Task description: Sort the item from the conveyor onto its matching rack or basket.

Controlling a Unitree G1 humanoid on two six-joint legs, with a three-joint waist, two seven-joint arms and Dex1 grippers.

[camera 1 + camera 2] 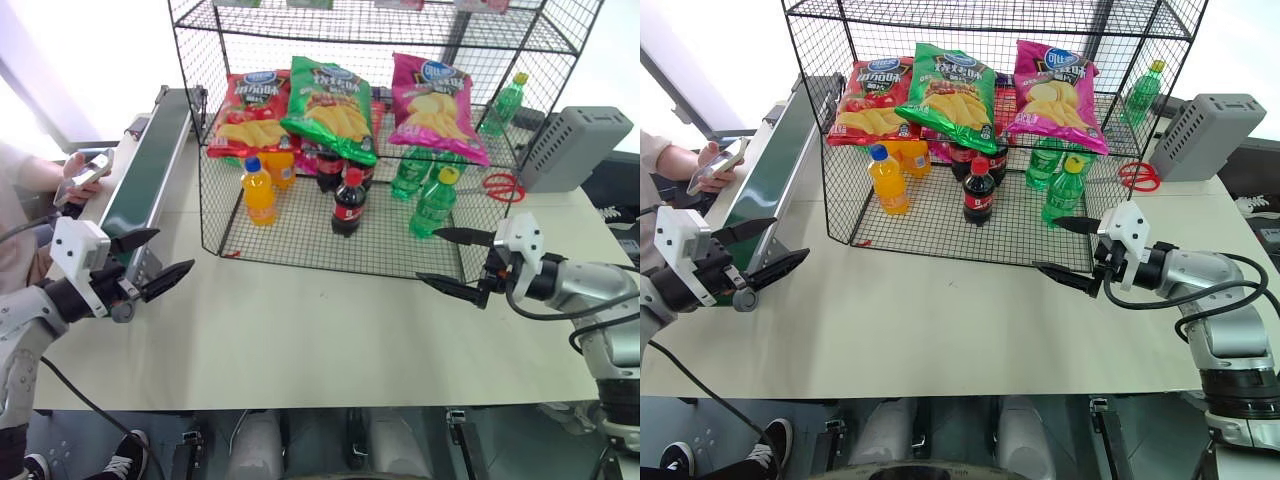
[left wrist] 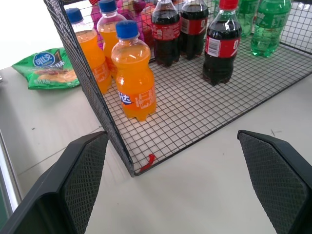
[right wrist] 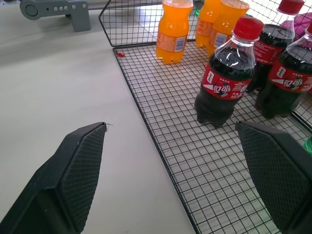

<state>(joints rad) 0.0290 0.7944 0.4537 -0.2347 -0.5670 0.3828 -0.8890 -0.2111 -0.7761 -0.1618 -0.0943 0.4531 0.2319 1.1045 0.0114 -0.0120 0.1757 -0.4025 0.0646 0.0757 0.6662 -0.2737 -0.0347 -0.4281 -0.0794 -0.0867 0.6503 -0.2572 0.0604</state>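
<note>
My left pincer (image 1: 160,260) hangs over the pale bench (image 1: 330,340) with its two black fingers spread wide and nothing between them. My right pincer (image 1: 452,262) is spread just as wide and just as empty, its tips turned toward the left one across the bare stretch of bench between them.

Just beyond my left pincer runs the conveyor (image 1: 150,170), its dark green belt leading away from me with nothing on it that I can see. A person's hand (image 1: 82,178) holding a phone sits beside that belt, on the outer side of my left pincer.

Ahead of both pincers stands the black wire rack (image 1: 330,245). Its front corner is close before my left fingers, and its other front corner is just ahead of my right fingertips. The pink crisp bag (image 1: 432,105) lies on a mesh tier inside the rack, up and beyond my right pincer, leaning beside a green bag (image 1: 332,105) and a red bag (image 1: 250,112). Under them, on the bottom mesh, stand orange bottles (image 1: 258,192), cola bottles (image 1: 348,202) and green bottles (image 1: 434,203); the green bottles are nearest my right pincer. A grey ribbed box (image 1: 575,148) and a red ring (image 1: 503,186) lie past my right pincer, outside the rack.
</note>
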